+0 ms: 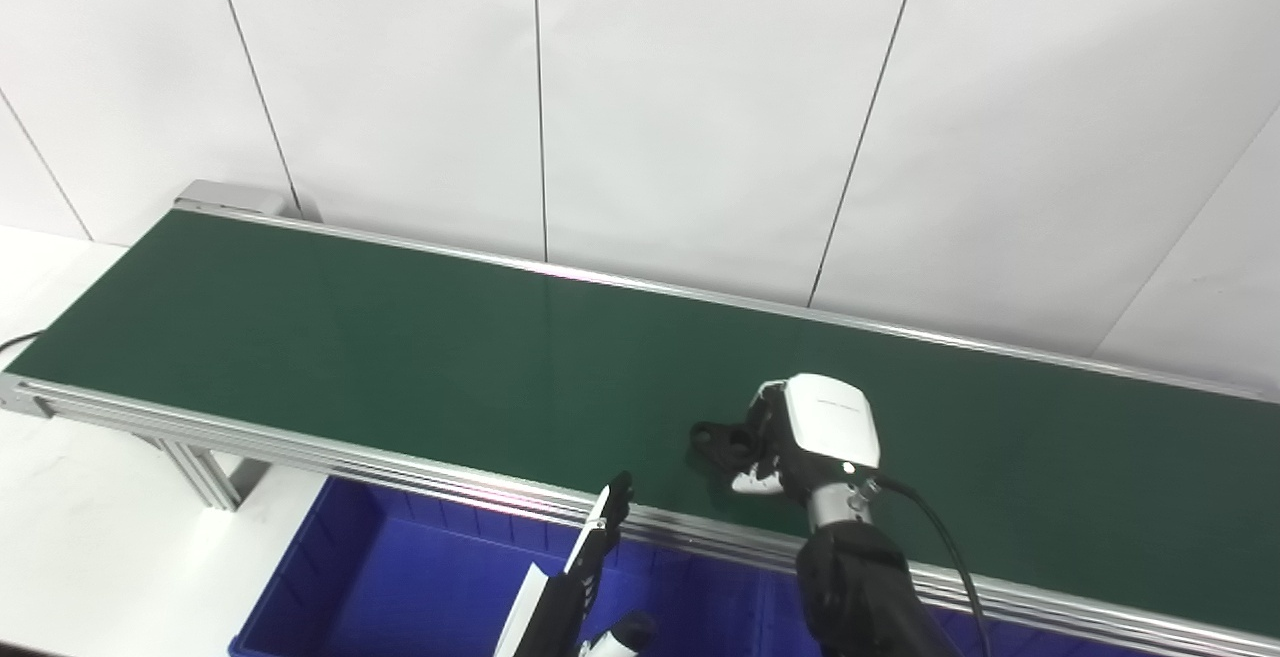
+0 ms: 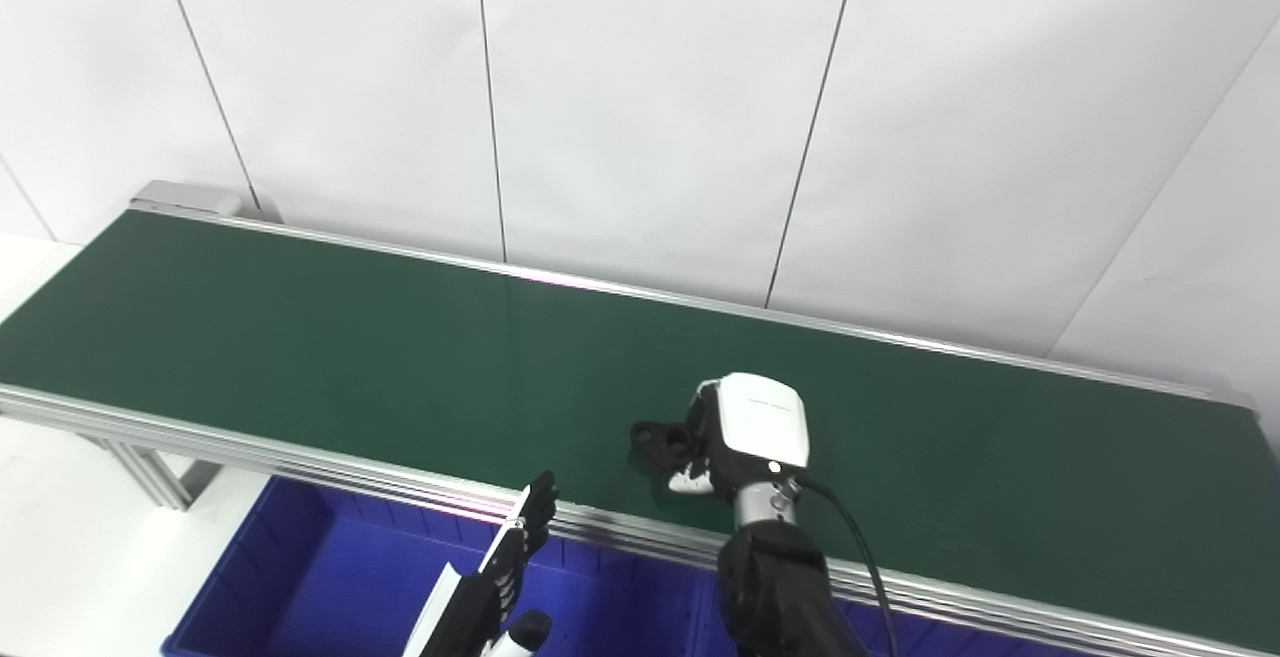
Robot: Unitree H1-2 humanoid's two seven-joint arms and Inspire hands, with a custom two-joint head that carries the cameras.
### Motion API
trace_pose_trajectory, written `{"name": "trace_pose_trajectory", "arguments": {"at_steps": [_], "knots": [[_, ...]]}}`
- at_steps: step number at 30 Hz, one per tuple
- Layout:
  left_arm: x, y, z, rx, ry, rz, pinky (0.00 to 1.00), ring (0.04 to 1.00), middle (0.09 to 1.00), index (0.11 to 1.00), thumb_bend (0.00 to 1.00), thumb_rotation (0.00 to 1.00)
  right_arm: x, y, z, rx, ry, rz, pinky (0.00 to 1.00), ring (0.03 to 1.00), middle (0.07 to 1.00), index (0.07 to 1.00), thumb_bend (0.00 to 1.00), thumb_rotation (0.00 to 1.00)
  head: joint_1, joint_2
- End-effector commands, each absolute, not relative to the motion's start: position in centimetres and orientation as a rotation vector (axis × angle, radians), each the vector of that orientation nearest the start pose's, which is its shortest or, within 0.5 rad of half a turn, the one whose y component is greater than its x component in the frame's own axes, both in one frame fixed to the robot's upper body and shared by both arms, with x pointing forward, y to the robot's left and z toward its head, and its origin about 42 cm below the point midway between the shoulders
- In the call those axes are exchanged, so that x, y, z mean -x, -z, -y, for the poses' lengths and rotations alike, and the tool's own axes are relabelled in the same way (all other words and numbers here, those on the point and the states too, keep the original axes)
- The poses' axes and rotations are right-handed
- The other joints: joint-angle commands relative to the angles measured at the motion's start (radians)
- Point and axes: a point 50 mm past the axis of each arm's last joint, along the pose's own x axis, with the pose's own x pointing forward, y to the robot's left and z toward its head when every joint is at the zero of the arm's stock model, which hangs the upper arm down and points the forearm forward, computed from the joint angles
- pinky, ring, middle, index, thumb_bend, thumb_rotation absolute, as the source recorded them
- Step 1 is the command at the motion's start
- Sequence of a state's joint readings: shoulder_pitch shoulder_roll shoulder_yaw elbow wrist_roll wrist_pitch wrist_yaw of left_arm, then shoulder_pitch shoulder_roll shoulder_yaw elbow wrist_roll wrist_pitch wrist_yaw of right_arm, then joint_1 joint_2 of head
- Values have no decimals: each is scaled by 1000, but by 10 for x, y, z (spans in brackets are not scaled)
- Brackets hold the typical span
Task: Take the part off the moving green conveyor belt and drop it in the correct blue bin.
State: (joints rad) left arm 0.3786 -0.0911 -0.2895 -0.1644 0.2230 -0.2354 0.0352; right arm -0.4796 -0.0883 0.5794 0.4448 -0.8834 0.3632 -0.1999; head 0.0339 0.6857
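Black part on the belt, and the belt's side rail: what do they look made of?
Black part: matte, moulded-looking, with a round hole; likely plastic, though dark metal is possible. Side rail: bright silvery grooved profile, apparently extruded aluminium. The right robot hand covers part of it.

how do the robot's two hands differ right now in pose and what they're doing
The right hand is out over the green conveyor belt, fingers curled around the small black part; the left hand holds nothing. The right hand is bent down onto the belt, while the left hand's fingers are straight, above the blue plastic bin. Both arms enter from the bottom edge.
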Motion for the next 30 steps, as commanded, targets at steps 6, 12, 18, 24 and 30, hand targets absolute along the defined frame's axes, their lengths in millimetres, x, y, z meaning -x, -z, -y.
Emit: {"name": "trace_pose_trajectory", "arguments": {"at_steps": [6, 12, 18, 24, 30], "knots": [[-161, -102, -125, -24, 156, 116, 1000, 1000, 1000, 1000, 837, 936, -385, -148, 102, 1232, -175, 253, 153, 213, 470, 488, 520, 4, -56, 7], [-165, -101, -144, -11, 144, 135, 998, 997, 1000, 1000, 911, 947, -363, -158, 122, 1268, -168, 309, 131, 186, 469, 487, 521, 1, -163, 19], [-168, -102, -163, -13, 144, 136, 1000, 1000, 1000, 1000, 916, 940, -341, -160, 140, 1279, -174, 312, 121, 174, 469, 486, 521, 0, -263, 39], [-172, -111, -183, -18, 162, 132, 1000, 1000, 1000, 1000, 892, 938, -309, -148, 159, 1343, -221, 268, 131, 188, 470, 486, 522, 0, -365, 75], [-179, -121, -196, 23, 177, 136, 1000, 1000, 1000, 1000, 798, 925, -284, -141, 168, 1367, -274, 203, 152, 214, 470, 488, 520, 3, -407, 111]]}}
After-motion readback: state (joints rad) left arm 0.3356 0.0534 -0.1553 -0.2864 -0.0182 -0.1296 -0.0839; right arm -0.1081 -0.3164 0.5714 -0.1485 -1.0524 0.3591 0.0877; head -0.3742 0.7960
